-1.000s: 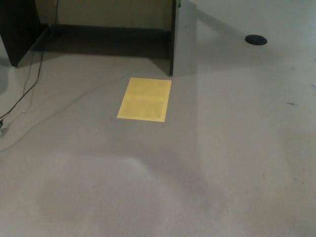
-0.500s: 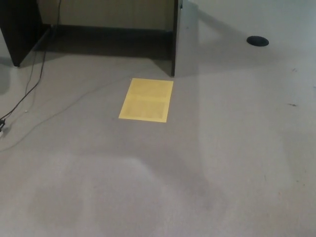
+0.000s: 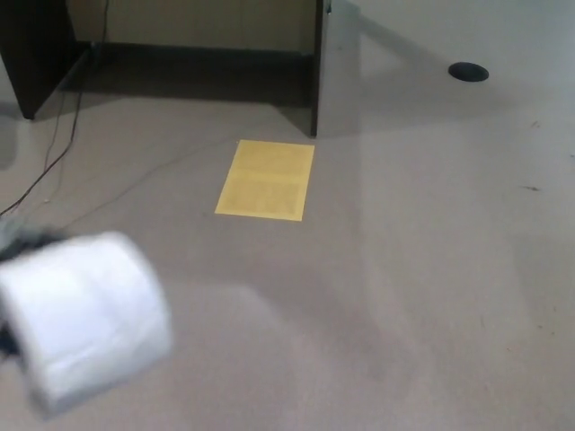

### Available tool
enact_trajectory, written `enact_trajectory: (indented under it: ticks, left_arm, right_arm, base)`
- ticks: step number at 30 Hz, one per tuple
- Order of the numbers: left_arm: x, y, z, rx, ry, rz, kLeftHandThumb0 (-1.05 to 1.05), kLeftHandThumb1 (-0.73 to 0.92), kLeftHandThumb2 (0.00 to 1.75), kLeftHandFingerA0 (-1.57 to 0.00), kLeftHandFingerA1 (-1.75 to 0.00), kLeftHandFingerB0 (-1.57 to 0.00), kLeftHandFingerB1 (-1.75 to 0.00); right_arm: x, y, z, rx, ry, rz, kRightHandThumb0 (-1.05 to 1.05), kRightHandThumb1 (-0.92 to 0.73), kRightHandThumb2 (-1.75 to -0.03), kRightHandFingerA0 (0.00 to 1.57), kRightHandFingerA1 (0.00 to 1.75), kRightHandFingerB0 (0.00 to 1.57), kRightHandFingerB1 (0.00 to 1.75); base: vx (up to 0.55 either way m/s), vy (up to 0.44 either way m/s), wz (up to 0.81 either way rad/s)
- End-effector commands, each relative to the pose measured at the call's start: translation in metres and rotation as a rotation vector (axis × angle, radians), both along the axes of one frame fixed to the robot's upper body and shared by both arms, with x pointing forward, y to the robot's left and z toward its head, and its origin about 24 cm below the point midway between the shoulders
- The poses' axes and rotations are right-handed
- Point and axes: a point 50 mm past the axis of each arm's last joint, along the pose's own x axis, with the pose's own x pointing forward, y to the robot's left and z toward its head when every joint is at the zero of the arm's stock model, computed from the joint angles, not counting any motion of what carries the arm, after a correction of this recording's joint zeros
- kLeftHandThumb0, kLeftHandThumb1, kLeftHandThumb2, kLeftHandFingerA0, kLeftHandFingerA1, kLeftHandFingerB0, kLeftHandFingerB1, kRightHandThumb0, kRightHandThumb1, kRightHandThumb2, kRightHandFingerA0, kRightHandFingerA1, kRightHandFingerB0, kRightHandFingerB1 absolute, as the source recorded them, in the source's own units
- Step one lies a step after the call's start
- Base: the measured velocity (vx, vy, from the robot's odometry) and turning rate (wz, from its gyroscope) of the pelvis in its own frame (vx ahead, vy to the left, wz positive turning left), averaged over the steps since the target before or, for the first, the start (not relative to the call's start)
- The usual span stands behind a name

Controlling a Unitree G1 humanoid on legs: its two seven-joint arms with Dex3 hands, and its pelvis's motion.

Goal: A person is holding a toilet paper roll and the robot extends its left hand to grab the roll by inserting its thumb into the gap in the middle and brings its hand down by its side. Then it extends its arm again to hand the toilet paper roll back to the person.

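Note:
A white toilet paper roll (image 3: pixel 85 319), blurred by motion, fills the lower left of the head view, up in the air over the grey floor. Dark bits of my left hand (image 3: pixel 25 241) show at the roll's upper left and at the picture's left edge; the roll hides the rest of the hand. The hand appears to be holding the roll. No person shows, and my right hand is out of the picture.
A yellow sheet (image 3: pixel 266 180) lies flat on the grey carpet (image 3: pixel 431 269). Behind it stands a desk's grey side panel (image 3: pixel 336 67), with a dark cabinet (image 3: pixel 36 54) at the far left. A thin cable (image 3: pixel 54 153) trails over the floor, and a black round disc (image 3: pixel 468 72) lies far right.
The toilet paper roll and the dark hand behind it have come into the picture from the lower left. Before, neither showed.

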Motion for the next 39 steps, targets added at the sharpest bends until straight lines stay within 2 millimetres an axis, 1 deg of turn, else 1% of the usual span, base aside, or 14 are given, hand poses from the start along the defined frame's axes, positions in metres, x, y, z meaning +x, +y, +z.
enact_trajectory:
  ticks: [1, 2, 10, 15, 17, 21, 23, 24, 28, 33, 34, 35, 38, 39]
  left_arm:
    - [0.014, -0.110, 0.119, 0.052, -0.287, -0.393, -0.01, 0.75, 0.83, -0.83, -1.50, -0.72, -1.25]
    - [0.014, -0.121, 0.127, 0.067, -0.316, -0.427, 0.00, 0.74, 0.82, -0.82, -1.46, -0.73, -1.23]
    - [-0.004, -0.227, 0.174, 0.103, -0.456, -0.691, -0.08, 0.67, 0.83, -0.84, -1.51, -0.76, -1.23]
    - [-0.022, -0.265, 0.187, 0.141, -0.483, -0.749, -0.08, 0.72, 0.76, -0.78, -1.56, -0.70, -1.38]
    - [-0.028, -0.274, 0.188, 0.136, -0.479, -0.781, -0.07, 0.75, 0.71, -0.76, -1.55, -0.68, -1.36]
    - [-0.037, -0.281, 0.183, 0.154, -0.485, -0.805, -0.04, 0.69, 0.75, -0.83, -1.57, -0.71, -1.37]
    - [-0.040, -0.283, 0.180, 0.156, -0.462, -0.809, -0.06, 0.66, 0.80, -0.87, -1.59, -0.72, -1.38]
    - [-0.042, -0.283, 0.177, 0.158, -0.452, -0.813, -0.06, 0.62, 0.86, -0.91, -1.57, -0.73, -1.36]
    - [-0.042, -0.278, 0.164, 0.204, -0.417, -0.807, -0.05, 0.64, 0.84, -0.88, -1.60, -0.75, -1.36]
    - [-0.038, -0.266, 0.153, 0.246, -0.362, -0.792, -0.13, 0.72, 0.74, -0.93, -1.38, -0.82, -1.01]
    - [-0.037, -0.264, 0.153, 0.253, -0.356, -0.788, -0.13, 0.76, 0.69, -0.92, -1.40, -0.83, -0.83]
    - [-0.036, -0.262, 0.152, 0.258, -0.346, -0.786, -0.16, 0.77, 0.64, -0.95, -1.29, -0.84, -0.53]
    - [-0.032, -0.255, 0.150, 0.253, -0.306, -0.791, -0.26, 0.76, 0.63, -1.05, -0.85, -0.60, -0.40]
    - [-0.031, -0.252, 0.150, 0.267, -0.312, -0.774, -0.40, 0.68, 0.60, -0.70, -0.45, -0.32, -0.31]
  right_arm:
    - [0.000, -0.009, 0.004, -0.032, -0.001, -0.014, -0.41, -0.66, -0.61, 0.64, 0.61, 0.39, 0.38]
    - [0.000, -0.009, 0.004, -0.027, -0.005, -0.013, -0.44, -0.54, -0.87, 0.60, 0.69, 0.34, 0.52]
    - [0.002, -0.009, 0.005, -0.031, -0.006, 0.001, -0.44, -0.55, -0.88, 0.57, 0.68, 0.34, 0.52]
    - [0.004, -0.008, 0.006, -0.030, -0.003, 0.004, -0.43, -0.54, -0.86, 0.60, 0.69, 0.35, 0.52]
    - [0.006, -0.007, 0.006, -0.044, 0.003, 0.010, -0.37, -0.67, -0.59, 0.65, 0.63, 0.41, 0.38]
    - [0.006, -0.007, 0.007, -0.048, 0.001, 0.024, -0.47, -0.55, -0.86, 0.62, 0.68, 0.35, 0.51]
    - [0.006, -0.007, 0.007, -0.052, 0.005, 0.026, -0.41, -0.68, -0.60, 0.67, 0.59, 0.41, 0.37]
    - [0.007, -0.007, 0.007, -0.050, 0.004, 0.025, -0.47, -0.55, -0.86, 0.61, 0.67, 0.35, 0.51]
    - [0.009, -0.006, 0.008, -0.053, 0.000, 0.028, -0.45, -0.55, -0.87, 0.64, 0.72, 0.35, 0.51]
    - [0.008, -0.005, 0.008, -0.050, -0.001, 0.040, -0.45, -0.55, -0.86, 0.64, 0.70, 0.34, 0.51]
    - [0.008, -0.005, 0.008, -0.045, 0.000, 0.036, -0.39, -0.68, -0.59, 0.65, 0.61, 0.40, 0.38]
    - [0.008, -0.005, 0.008, -0.041, 0.000, 0.033, -0.39, -0.68, -0.59, 0.65, 0.61, 0.40, 0.38]
    - [0.009, -0.004, 0.008, -0.041, 0.000, 0.036, -0.45, -0.55, -0.87, 0.60, 0.67, 0.33, 0.51]
    - [0.010, -0.005, 0.008, -0.042, 0.003, 0.035, -0.45, -0.56, -0.86, 0.60, 0.66, 0.32, 0.50]
  base:
    - [0.00, 0.000, 0.00]
    - [0.00, 0.000, 0.00]
    - [0.00, 0.000, 0.00]
    - [0.00, 0.000, 0.00]
    - [0.00, 0.000, 0.00]
    - [0.00, 0.000, 0.00]
    - [0.00, 0.000, 0.00]
    - [0.00, 0.000, 0.00]
    - [0.00, 0.000, 0.00]
    - [0.00, 0.000, 0.00]
    - [0.00, 0.000, 0.00]
    - [0.00, 0.000, 0.00]
    - [0.00, 0.000, 0.00]
    - [0.00, 0.000, 0.00]
